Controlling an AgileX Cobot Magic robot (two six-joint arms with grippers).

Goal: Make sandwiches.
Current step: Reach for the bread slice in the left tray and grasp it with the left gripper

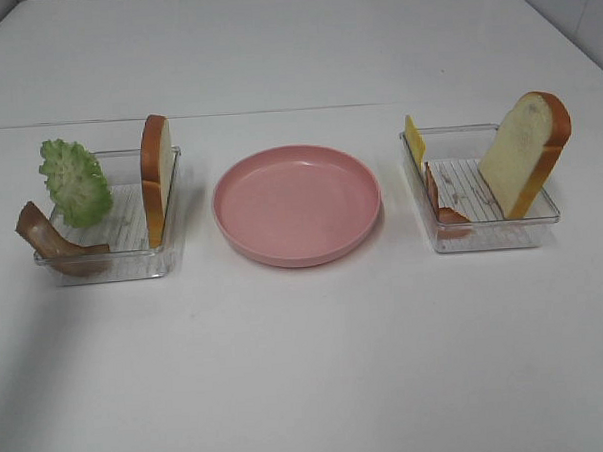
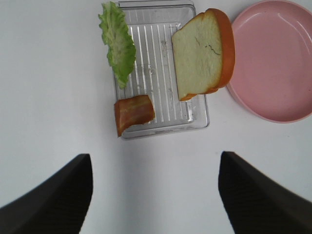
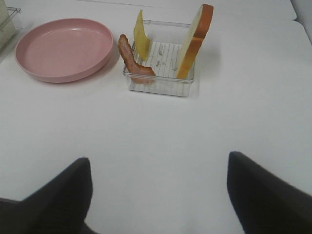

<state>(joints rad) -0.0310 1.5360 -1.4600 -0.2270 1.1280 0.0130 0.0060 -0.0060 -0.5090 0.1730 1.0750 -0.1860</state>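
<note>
At left of centre in the exterior high view, you have the left bread slice [image 1: 156, 177] standing on edge in the left tray [image 1: 103, 267]. It rests against the wall nearest the pink plate [image 1: 299, 256], with its long axis running up the frame. At the right of the frame, the right bread slice [image 1: 525, 151] leans in the right tray [image 1: 487, 240]. The plate holds nothing, and neither gripper shows in this view. From the left wrist view, the left gripper [image 2: 155, 156] stands wide with nothing between its fingers. The left bread slice [image 2: 202, 53] lies ahead of it toward the plate side, well apart. From the right wrist view, the right gripper [image 3: 159, 157] is likewise wide and empty. The right bread slice [image 3: 195, 41] lies ahead, edge-on and well apart. Judgement: each slice is nearer the arm on its own side. You would need the jaws set across the thin width of whichever slice is taken first.
</note>
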